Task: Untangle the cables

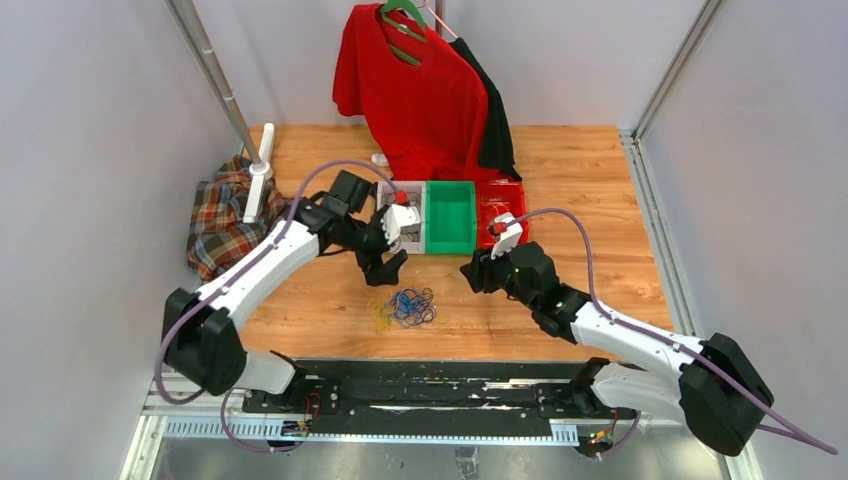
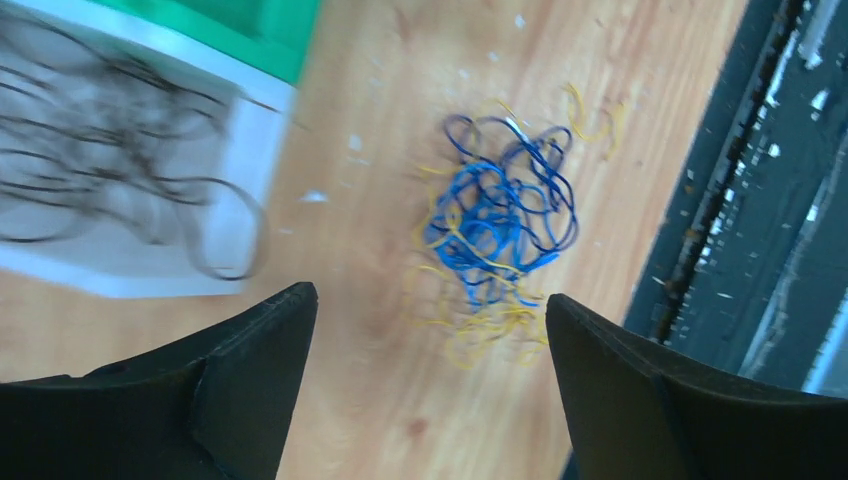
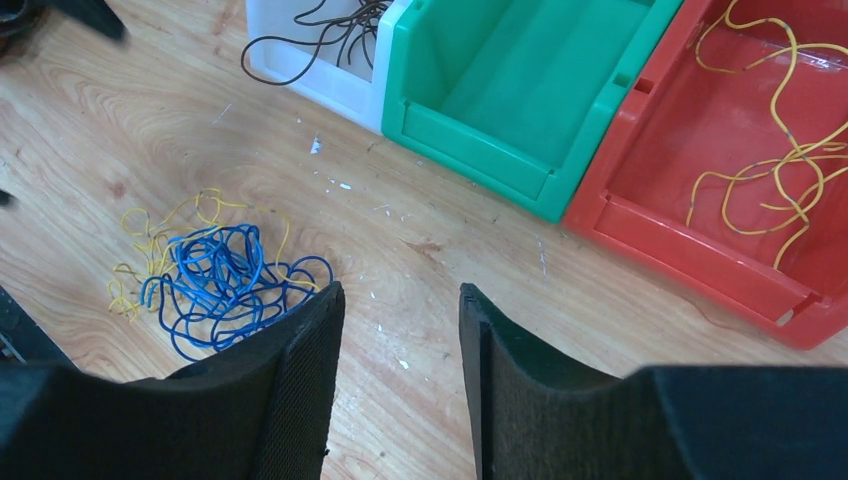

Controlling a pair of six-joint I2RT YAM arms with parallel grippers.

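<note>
Cables tangle (image 3: 215,275): blue, yellow strands mixed in. White bin (image 3: 320,85): black cables (image 3: 345,30). Green bin (image 3: 480,140). Red bin (image 3: 690,250): yellow cables (image 3: 790,150). Desk (image 3: 450,260): light wood grain. Shirt (image 1: 420,90) red, cloth (image 1: 215,225) red-green plaid.

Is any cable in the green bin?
No, the green bin shows only its bare plastic floor in the right wrist view.

- The cable tangle (image 1: 405,308) lies on the table (image 1: 600,190).
- A row of three bins (image 1: 449,245) stands at its 12 to 1 o'clock.
- Loose cables (image 3: 770,150) lie in the right bin (image 3: 690,250), others in the left bin (image 3: 330,88).
</note>
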